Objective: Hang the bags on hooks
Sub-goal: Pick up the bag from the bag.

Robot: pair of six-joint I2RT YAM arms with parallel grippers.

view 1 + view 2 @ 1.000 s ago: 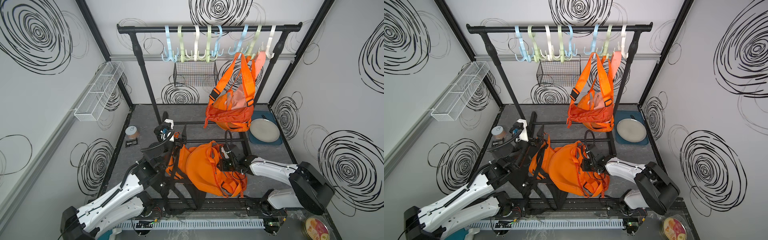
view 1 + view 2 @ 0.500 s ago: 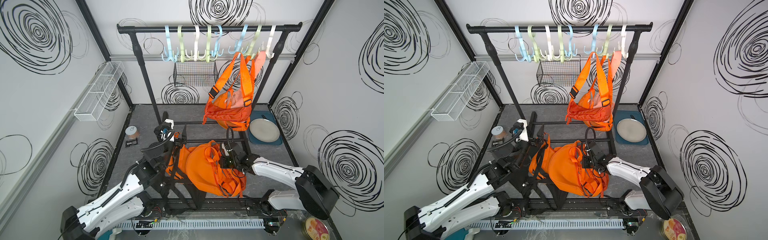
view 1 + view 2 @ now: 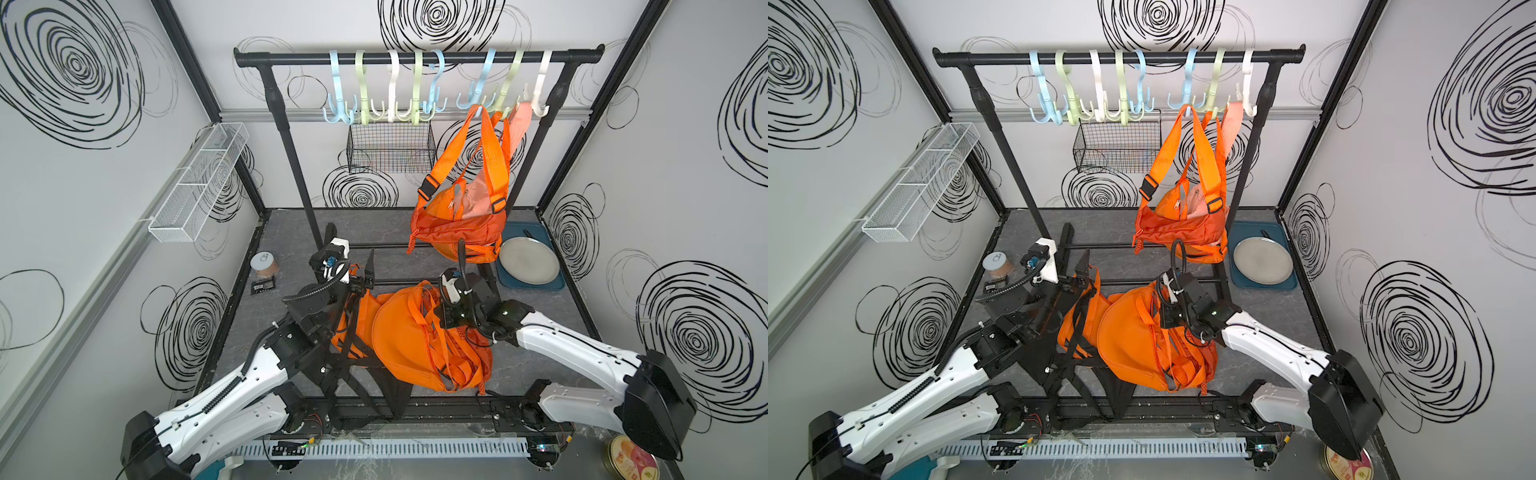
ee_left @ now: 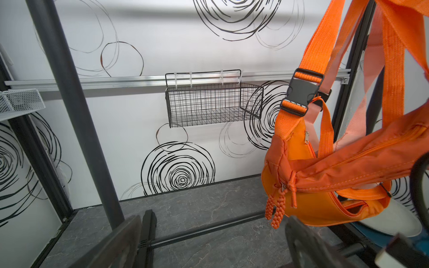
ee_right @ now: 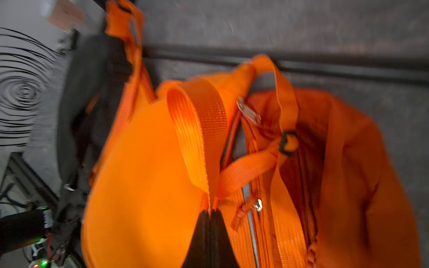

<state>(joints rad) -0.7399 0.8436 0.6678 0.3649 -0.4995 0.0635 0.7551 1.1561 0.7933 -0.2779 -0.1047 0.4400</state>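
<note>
Orange strap (image 5: 197, 130) of the bag (image 5: 144, 185) on the tabletop (image 3: 291, 232) is pinched in my right gripper (image 5: 210, 214); my left gripper (image 4: 212, 232) gapes empty. Lifting could drag the tangled black straps (image 3: 348, 332) along, or snag the hung bag (image 3: 457, 232) below the hooks (image 3: 392, 83).

Right wrist view smeared throughout; bag (image 5: 144, 174) edges softened. Right gripper (image 5: 210, 214) tips hidden behind own wrist in both top views. Left gripper (image 4: 214, 222) fingers blurred, cut off by frame edge. Tin (image 3: 631, 461) cropped at bottom edge. Packet (image 3: 263, 286) label too small to be read.
</note>
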